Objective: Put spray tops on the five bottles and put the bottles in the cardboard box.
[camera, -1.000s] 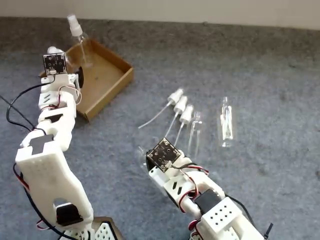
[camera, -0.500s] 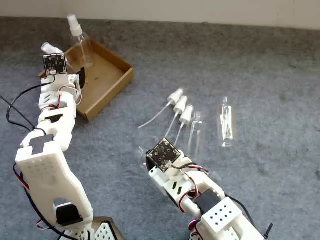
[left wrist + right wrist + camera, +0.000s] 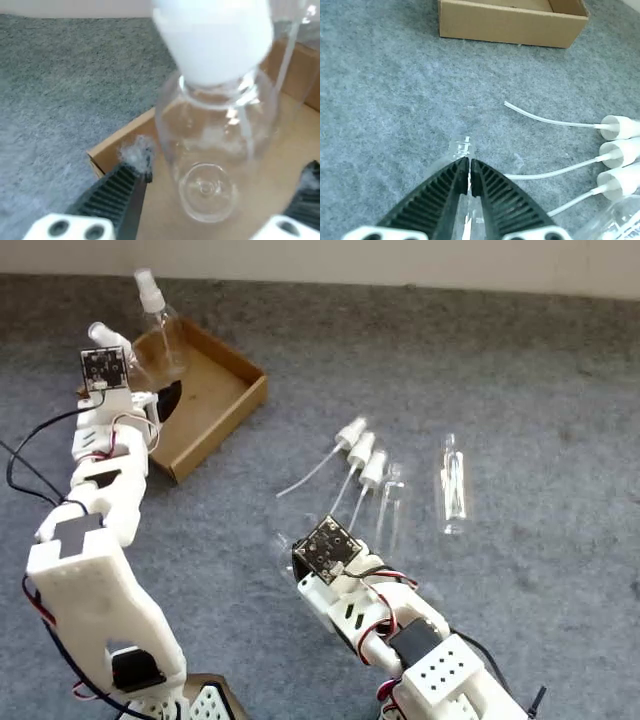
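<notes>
Worktop: grey, felt-like covering [image 3: 520, 370], with the cardboard box [image 3: 225, 428] toward its far left.
Stock in box: one capped bottle [image 3: 160, 335] stands at the far side. A second capped bottle [image 3: 215, 150] sits over the box floor, between the left claw's jaws.
Stock outstanding: three spray tops [image 3: 361, 448] lie side by side mid-worktop, tubes trailing. Two bare bottles [image 3: 453, 485] lie just beside them.
Risk, box side: we judge that the second capped bottle could topple against its neighbour as the arm lifts away, because the two stand close and a jaw is near the glass.
Risk, assembly side: the clear bottles are smooth and round and may roll or slip from a pinch. The thin tubes could miss a narrow neck and bend.
Left claw [image 3: 225, 170]: spread wide, one jaw on each side of the bottle. A gap is plain on one side; we cannot confirm contact on the other.
Right claw [image 3: 469, 162]: jaws all but closed, with a thin slit between. The open neck of a fifth bottle [image 3: 461, 148] shows just past the tips. We cannot tell whether any of it is gripped.
</notes>
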